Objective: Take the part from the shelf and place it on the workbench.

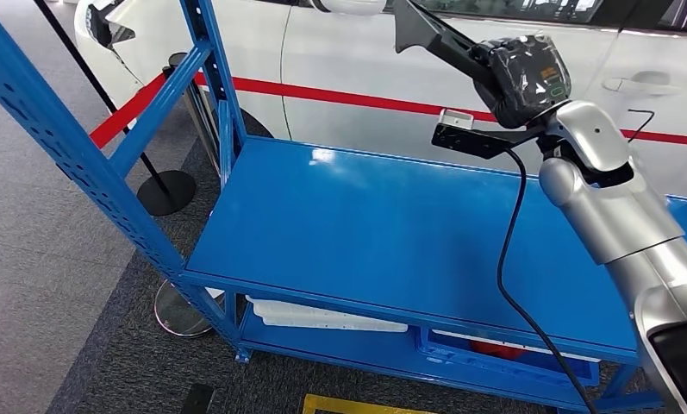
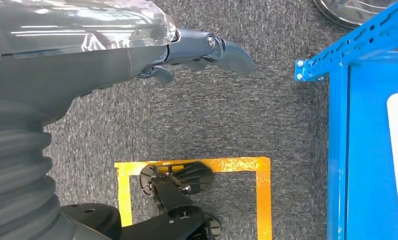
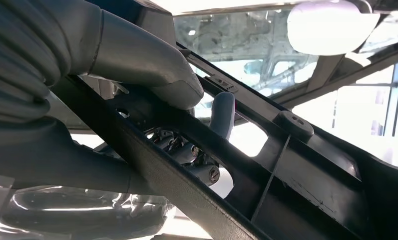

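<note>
My right hand [image 1: 525,78] is raised high above the back right of the blue workbench [image 1: 391,228] and grips a long black plastic part [image 1: 430,34] that slants up toward the top edge of the head view. The right wrist view shows the thumb and fingers of my right hand [image 3: 187,125] wrapped round the black part [image 3: 296,170], with a car window behind it. My left hand [image 2: 197,52] hangs over grey carpet beside the corner of the blue frame [image 2: 336,55], its fingers loosely curled and holding nothing.
A white car [image 1: 460,60] stands just behind the bench. Blue uprights [image 1: 72,164] rise at the left, with a red barrier belt and post base [image 1: 165,191] beyond. The lower shelf holds a white part [image 1: 322,317] and a blue bin [image 1: 503,354]. A yellow floor marking [image 2: 192,165] lies below.
</note>
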Tool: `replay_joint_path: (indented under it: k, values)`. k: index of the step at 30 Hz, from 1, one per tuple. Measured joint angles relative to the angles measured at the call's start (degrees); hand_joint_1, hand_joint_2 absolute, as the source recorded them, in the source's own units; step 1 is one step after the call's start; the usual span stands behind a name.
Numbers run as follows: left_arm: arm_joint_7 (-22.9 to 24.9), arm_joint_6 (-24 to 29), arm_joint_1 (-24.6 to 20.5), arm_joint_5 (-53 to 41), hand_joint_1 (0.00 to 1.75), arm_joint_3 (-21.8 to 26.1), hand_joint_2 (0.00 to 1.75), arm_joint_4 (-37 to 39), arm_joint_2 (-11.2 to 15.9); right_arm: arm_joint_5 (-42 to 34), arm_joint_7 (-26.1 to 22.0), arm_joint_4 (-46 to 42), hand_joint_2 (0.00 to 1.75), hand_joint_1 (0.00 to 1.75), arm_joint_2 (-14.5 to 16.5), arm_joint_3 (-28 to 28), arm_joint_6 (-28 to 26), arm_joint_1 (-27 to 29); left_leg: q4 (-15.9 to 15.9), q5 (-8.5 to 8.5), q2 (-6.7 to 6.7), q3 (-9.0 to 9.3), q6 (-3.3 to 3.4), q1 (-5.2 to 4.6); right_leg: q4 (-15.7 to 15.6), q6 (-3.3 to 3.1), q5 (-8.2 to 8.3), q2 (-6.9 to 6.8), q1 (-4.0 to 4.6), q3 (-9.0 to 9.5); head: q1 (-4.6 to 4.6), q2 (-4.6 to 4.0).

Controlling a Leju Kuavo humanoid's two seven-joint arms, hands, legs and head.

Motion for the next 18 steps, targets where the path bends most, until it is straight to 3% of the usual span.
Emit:
replay_joint_path:
  k: [5, 7, 10, 11, 12, 13, 15, 17, 18]
  values:
    - [0.0, 0.4, 0.1, -1.2, 0.0, -0.2, 1.75, 0.0, 0.3, 0.3, 0.5, -0.1, 1.75, 1.75, -0.2, 0.5, -1.3, 1.8, -0.1, 0.36, 0.05, 0.01, 0.4, -0.03, -0.1, 0.3, 0.16, 0.02, -0.16, -0.02, -0.01, 0.0]
    - [0.1, 0.6, 0.1, -1.3, 0.0, -0.4, 1.75, 0.0, 0.3, -0.5, 0.4, -0.1, 1.75, 1.75, -0.4, 0.6, -0.5, 1.7, -1.1, 1.14, 0.21, 0.19, 0.8, 0.39, 1.5, 0.63, -1.44, 0.01, -0.19, -0.76, 0.01, 0.0]
    - [0.1, 0.8, 0.1, -1.5, 0.0, -0.6, 1.75, 0.0, 0.3, -2.1, -0.2, 0.2, 1.75, 1.75, -0.5, 0.6, -0.3, 1.6, -1.6, 1.73, 0.37, 0.01, 0.95, 0.61, 11.1, 1.35, -7.06, -0.06, -0.55, -4.54, 0.02, 0.0]
    - [0.1, 0.8, 0.1, -1.5, 0.0, -0.7, 1.75, 0.0, 0.3, -2.4, -0.3, 0.4, 1.75, 1.75, -0.5, 0.7, -0.4, 1.9, -1.6, 1.79, 0.39, -0.11, 0.86, 0.66, 14.0, 1.63, -8.05, -0.08, -0.79, -5.6, 0.02, 0.0]
    - [0.1, 0.8, 0.2, -1.5, 0.0, -0.7, 1.75, 0.0, 0.3, -2.7, -0.4, 0.6, 1.75, 1.75, -0.5, 0.8, -0.5, 2.2, -1.5, 1.87, 0.4, -0.25, 0.74, 0.77, 15.2, 1.91, -7.98, -0.1, -1.05, -5.89, 0.02, 0.0]
    - [0.1, 0.8, 0.2, -1.5, 0.0, -0.8, 1.75, 0.0, 0.3, -2.9, -0.5, 0.7, 1.75, 1.75, -0.5, 0.8, -0.6, 2.5, -1.3, 1.92, 0.39, -0.44, 0.55, 0.96, 14.2, 2.18, -6.85, -0.14, -1.34, -5.12, 0.02, 0.0]
    - [0.0, 0.9, 0.2, -1.5, 0.0, -0.9, 1.75, 0.0, 0.4, -3.2, -0.5, 1.0, 1.75, 1.75, -0.5, 0.9, -0.8, 2.8, -0.7, 1.94, 0.32, -0.97, -0.11, 1.37, 7.1, 2.81, -3.59, -0.26, -1.87, -1.22, 0.02, 0.0]
    - [-0.1, 1.2, 0.2, -1.6, 0.0, -1.0, 1.75, 0.0, 0.4, -3.5, -0.5, 1.1, 1.75, 1.75, -0.5, 0.9, -1.2, 2.8, -0.2, 2.11, 0.19, -1.58, -1.11, 1.48, 1.6, 2.56, -1.9, 0.02, -1.77, 1.5, 0.0, 0.0]
    - [-0.2, 1.4, 0.2, -1.6, 0.0, -1.0, 1.75, 0.0, 0.4, -3.7, -0.5, 1.2, 1.75, 1.75, -0.5, 0.8, -1.4, 2.8, -0.2, 2.32, 0.1, -1.82, -1.61, 1.41, 0.8, 2.14, -1.91, 0.22, -1.57, 1.71, -0.01, 0.0]
